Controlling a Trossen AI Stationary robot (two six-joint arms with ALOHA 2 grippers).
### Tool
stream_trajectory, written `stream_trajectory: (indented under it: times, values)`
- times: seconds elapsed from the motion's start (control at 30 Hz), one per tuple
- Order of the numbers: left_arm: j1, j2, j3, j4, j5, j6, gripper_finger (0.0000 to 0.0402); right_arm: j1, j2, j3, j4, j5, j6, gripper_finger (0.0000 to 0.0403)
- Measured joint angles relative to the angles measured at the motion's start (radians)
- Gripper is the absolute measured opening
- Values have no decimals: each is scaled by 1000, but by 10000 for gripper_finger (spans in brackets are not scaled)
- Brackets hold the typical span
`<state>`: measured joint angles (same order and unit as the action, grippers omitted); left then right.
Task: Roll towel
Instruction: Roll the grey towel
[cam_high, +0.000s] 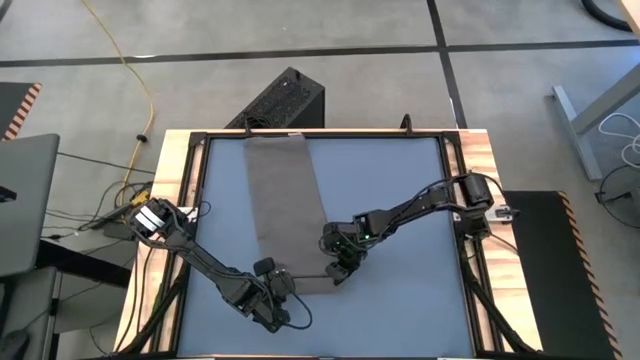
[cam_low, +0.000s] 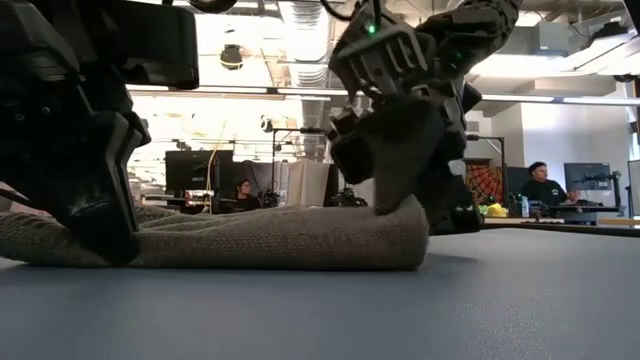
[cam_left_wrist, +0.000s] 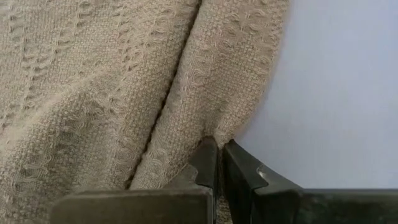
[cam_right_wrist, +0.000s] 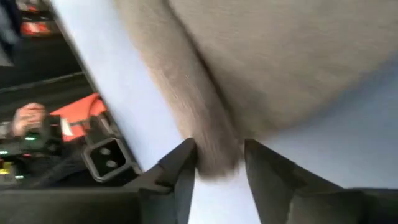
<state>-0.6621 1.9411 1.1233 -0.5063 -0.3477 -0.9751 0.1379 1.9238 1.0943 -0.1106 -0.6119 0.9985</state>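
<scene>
The taupe towel (cam_high: 285, 200) lies as a long strip on the blue-grey table, from the far edge toward the near side. Its near end is folded over into a low thick roll (cam_low: 270, 240). At that roll's left end, my left gripper (cam_high: 278, 290) is shut on the towel (cam_left_wrist: 93, 93). At the roll's right end my right gripper (cam_high: 340, 270) is open, one finger on either side of the folded end (cam_right_wrist: 217, 155). My left gripper pinches the towel's folded near edge (cam_left_wrist: 214, 138) between its two shut fingers, at the left end of the roll. The fingers come steeply from above, slanting in from the near left. The fold there lies on the table; how many layers are held does not show. My right gripper has its fingers (cam_right_wrist: 183, 165) around the roll's right end; I cannot tell whether they touch it.
Bare blue-grey table top (cam_high: 400, 200) lies to the right of the towel. A raised wooden and black frame (cam_high: 170, 200) borders the table. A black box (cam_high: 285, 100) stands beyond the far edge. People sit at desks in the room behind (cam_low: 540, 185).
</scene>
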Motion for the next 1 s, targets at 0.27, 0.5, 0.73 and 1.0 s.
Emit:
stream_trajectory:
  times: [0.27, 0.5, 0.73, 1.0]
  values:
    - [0, -3, 8, 22, 4, -59, 0, -19, -142, -1, -214, 120, -174, 197]
    - [12, -5, 51, 36, 81, -56, 0, 92, -320, -1, -184, 377, -285, 191]
    - [23, -5, 58, 37, 88, -52, 0, 283, -306, 0, -41, 589, -458, 190]
    - [23, -5, 59, 61, 83, -58, 0, 400, -163, 9, 35, 792, -586, 189]
